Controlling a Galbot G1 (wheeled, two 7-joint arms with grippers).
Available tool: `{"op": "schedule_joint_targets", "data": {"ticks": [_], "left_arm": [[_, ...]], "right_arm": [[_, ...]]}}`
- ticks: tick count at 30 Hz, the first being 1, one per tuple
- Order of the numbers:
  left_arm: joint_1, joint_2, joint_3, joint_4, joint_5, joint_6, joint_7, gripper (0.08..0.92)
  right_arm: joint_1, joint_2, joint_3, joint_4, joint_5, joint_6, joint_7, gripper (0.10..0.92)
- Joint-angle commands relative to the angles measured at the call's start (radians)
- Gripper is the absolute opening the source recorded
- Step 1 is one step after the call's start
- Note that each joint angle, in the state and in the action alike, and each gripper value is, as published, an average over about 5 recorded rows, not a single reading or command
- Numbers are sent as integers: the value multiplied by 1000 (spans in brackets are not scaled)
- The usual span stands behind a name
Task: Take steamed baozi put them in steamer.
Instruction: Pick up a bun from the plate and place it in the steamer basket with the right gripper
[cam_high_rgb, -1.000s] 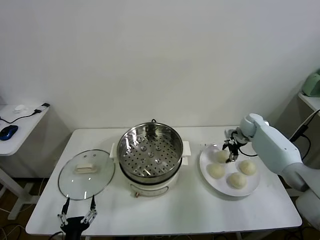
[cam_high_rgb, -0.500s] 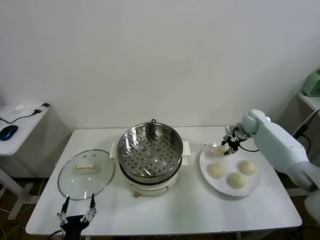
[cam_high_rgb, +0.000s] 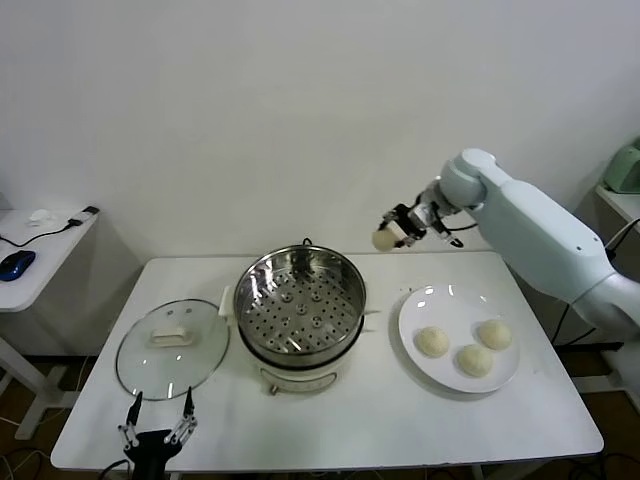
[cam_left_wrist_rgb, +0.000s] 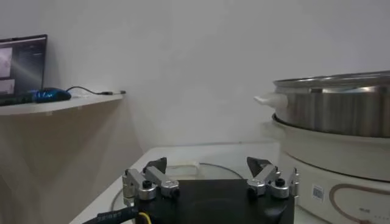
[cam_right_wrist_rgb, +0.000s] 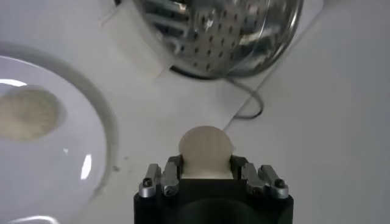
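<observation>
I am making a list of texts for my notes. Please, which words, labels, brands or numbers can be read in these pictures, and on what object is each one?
No text can be read.
Steamer: a small square label on its white base, too small and blurred to read.
Screen on the side shelf: shows a picture, no letters can be made out.
Glass lid, plate, baozi in the right pincer: no marking visible.

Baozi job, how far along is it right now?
Nothing is in the steamer yet; its tray is bare. The right gripper holds one baozi in the air between plate and steamer. Three baozi wait on the plate. The left gripper idles, fingers open, by the glass lid.
</observation>
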Motion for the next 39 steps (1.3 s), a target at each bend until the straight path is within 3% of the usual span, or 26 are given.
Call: {"op": "schedule_joint_targets", "data": {"ticks": [1,13,29,32,39], "left_arm": [[-1,-1,1,11,2,0,-1,823],[4,-2,-7,30,-4,-14,-3,823],[15,-2,-18,14,-21,-16,-13,823],[15,-1,-21,11,-23,-15,-13,823],[14,0,-27,7,-26,-13,-14,823]], "right_arm": [[81,111,-151,109,-33,135,-16,545],[-59,299,-87,-113,-175,202,-7,551],[-112,408,-61,-283,-279,227,11,557],[-112,415,-57,-290,-284,226,21,602],[-82,373,-49,-231,-232,199,20,788]]}}
